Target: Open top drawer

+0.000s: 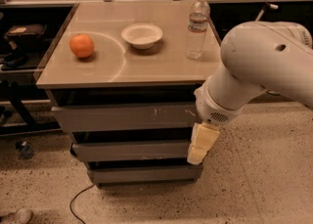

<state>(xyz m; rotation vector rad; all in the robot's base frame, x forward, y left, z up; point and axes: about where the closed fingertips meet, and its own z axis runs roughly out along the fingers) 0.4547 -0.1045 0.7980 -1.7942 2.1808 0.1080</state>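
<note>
Top drawer [122, 118] shut, directly under the tabletop [146, 66]. Arm [254, 66] reaches in from the right. Gripper [201, 145] hangs at the right front corner, level with the middle drawer [132, 150]; spread or closed, can't tell. Risks: it catches the wrong drawer, or a jolt tips the water bottle [197, 27].

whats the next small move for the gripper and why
Probably move the gripper a little left: it hangs at the right corner, level with the middle drawer, below the top drawer, which looks shut.
</note>
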